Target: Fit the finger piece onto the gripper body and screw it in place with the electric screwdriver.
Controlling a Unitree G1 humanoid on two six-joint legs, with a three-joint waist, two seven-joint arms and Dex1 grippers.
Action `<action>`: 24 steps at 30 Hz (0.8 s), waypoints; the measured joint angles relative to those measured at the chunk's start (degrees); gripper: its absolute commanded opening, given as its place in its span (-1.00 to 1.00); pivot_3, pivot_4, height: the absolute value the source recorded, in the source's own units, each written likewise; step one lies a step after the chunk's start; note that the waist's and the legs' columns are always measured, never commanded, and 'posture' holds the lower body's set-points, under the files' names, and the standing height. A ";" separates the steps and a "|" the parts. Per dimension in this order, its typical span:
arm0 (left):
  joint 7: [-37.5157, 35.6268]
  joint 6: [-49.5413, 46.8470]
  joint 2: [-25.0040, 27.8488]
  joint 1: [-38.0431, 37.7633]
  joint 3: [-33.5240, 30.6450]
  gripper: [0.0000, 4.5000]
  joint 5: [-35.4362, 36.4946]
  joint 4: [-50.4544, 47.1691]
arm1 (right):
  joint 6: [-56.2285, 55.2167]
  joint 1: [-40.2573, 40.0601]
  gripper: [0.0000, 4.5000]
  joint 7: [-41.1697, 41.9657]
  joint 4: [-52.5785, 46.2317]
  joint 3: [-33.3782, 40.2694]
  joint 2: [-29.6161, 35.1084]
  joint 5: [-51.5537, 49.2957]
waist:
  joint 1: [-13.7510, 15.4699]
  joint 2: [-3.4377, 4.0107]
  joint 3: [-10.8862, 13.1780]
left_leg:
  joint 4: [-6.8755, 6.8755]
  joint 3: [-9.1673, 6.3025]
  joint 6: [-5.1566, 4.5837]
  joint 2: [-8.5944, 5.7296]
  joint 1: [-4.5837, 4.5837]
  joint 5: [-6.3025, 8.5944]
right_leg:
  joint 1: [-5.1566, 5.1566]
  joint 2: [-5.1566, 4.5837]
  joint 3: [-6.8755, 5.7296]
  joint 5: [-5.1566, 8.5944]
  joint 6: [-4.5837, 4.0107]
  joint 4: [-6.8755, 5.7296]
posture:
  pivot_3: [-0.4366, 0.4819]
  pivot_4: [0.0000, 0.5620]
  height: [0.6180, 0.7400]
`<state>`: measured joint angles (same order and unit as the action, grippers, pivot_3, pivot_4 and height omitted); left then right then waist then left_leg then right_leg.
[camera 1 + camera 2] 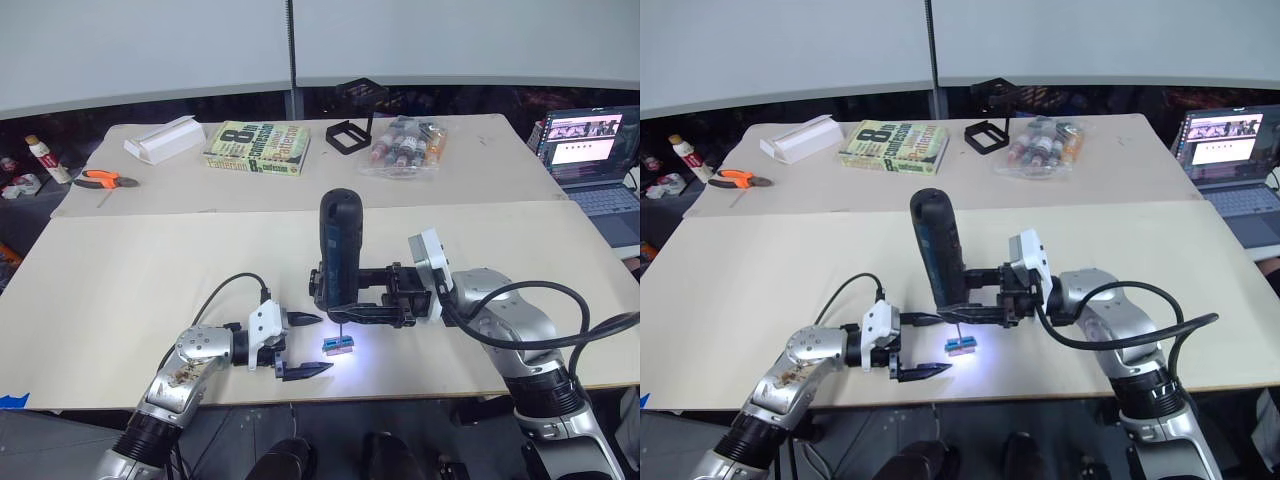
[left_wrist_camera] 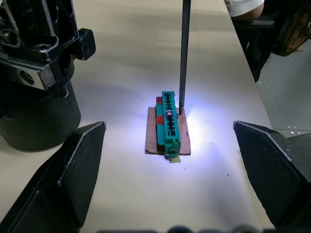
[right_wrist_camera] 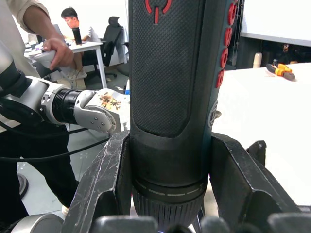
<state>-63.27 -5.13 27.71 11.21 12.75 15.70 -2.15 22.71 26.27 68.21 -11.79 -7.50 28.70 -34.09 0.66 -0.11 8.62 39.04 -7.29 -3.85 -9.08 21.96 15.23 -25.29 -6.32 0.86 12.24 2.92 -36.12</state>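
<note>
The right gripper (image 1: 362, 303) pinches the electric screwdriver (image 1: 339, 252) low on its stiff, weighty, textured barrel; its bit is just beside the small, light green terminal block (image 2: 169, 124) between the left gripper (image 1: 303, 345)'s spread jaws.

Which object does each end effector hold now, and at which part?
The right end effector grips the electric screwdriver around the lower part of its body, near the bit end. The left end effector is open and holds nothing.
</note>
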 measured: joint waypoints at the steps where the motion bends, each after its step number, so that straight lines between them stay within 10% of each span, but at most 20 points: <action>1: 0.01 0.00 -0.02 0.00 0.00 0.97 0.00 0.09 | 0.09 0.00 -0.17 0.02 0.01 0.00 0.00 -0.01 | 0.00 0.00 0.00 | 0.00 0.00 0.00 0.00 0.00 0.00 | 0.00 0.00 0.00 0.00 0.00 0.00 | -0.05 -0.47 1.00; 24: 0.06 0.06 -0.25 0.00 0.00 0.97 -0.35 0.45 | -2.37 0.10 -0.17 -0.18 0.82 1.62 -2.25 0.18 | -0.02 0.00 0.00 | 0.00 0.00 0.00 0.00 0.00 0.00 | 0.00 0.01 0.00 0.00 0.00 -0.01 | -0.05 -0.47 1.00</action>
<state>-63.21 -5.06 27.45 11.21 12.75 15.35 -1.70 20.34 26.38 68.02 -10.96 -5.88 26.45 -33.92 0.64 -0.11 8.62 39.04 -7.29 -3.85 -9.08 21.96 15.23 -25.28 -6.30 0.86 12.24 2.92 -36.13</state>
